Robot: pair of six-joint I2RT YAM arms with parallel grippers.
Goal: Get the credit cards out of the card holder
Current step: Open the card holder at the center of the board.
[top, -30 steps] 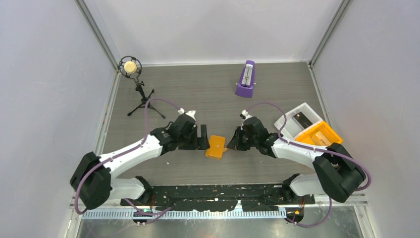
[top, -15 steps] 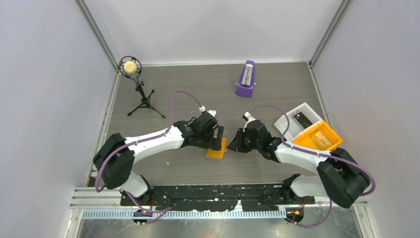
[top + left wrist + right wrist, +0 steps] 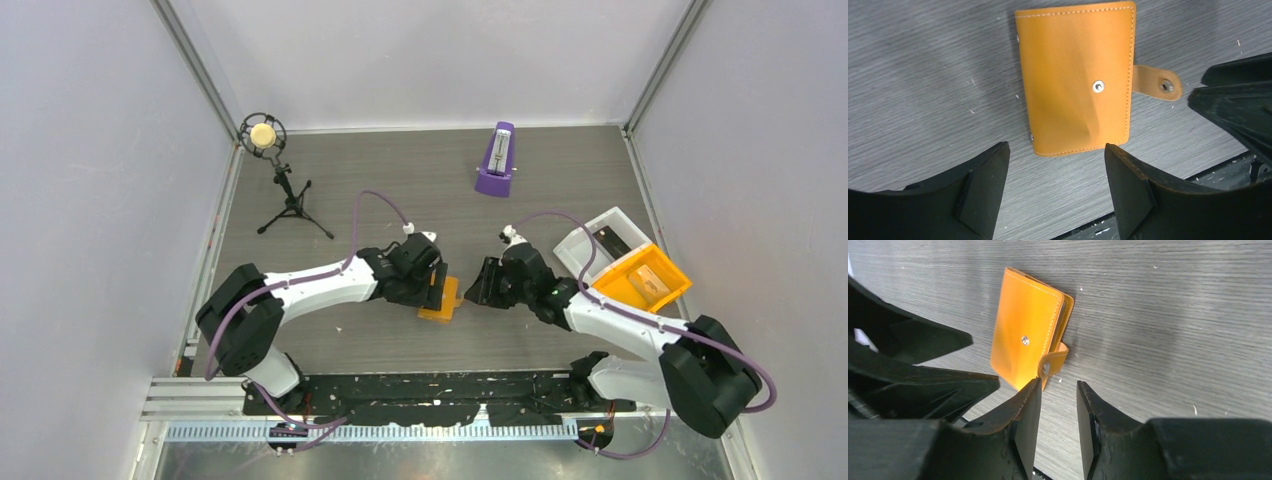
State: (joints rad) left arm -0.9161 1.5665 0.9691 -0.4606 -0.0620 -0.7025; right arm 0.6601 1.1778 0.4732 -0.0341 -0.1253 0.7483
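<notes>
The card holder (image 3: 443, 300) is a small orange wallet lying flat and folded shut on the table. Its snap tab (image 3: 1155, 82) sticks out undone on the side toward my right gripper. My left gripper (image 3: 430, 283) hovers open and empty over the holder's near edge, its jaws spread as wide as the holder (image 3: 1075, 75). My right gripper (image 3: 480, 285) is narrowly open and empty, just right of the tab, with the holder (image 3: 1025, 342) ahead of its left finger. No credit cards show at the holder.
A purple metronome (image 3: 495, 160) stands at the back. A microphone on a tripod (image 3: 267, 138) stands at the back left. A white bin (image 3: 592, 228) holding a flat black thing (image 3: 609, 243) and an orange bin (image 3: 625, 268) sit at the right.
My left gripper has swung right, from beside the holder's left edge to over it. My right gripper has shifted slightly right. The holder has stayed put.
</notes>
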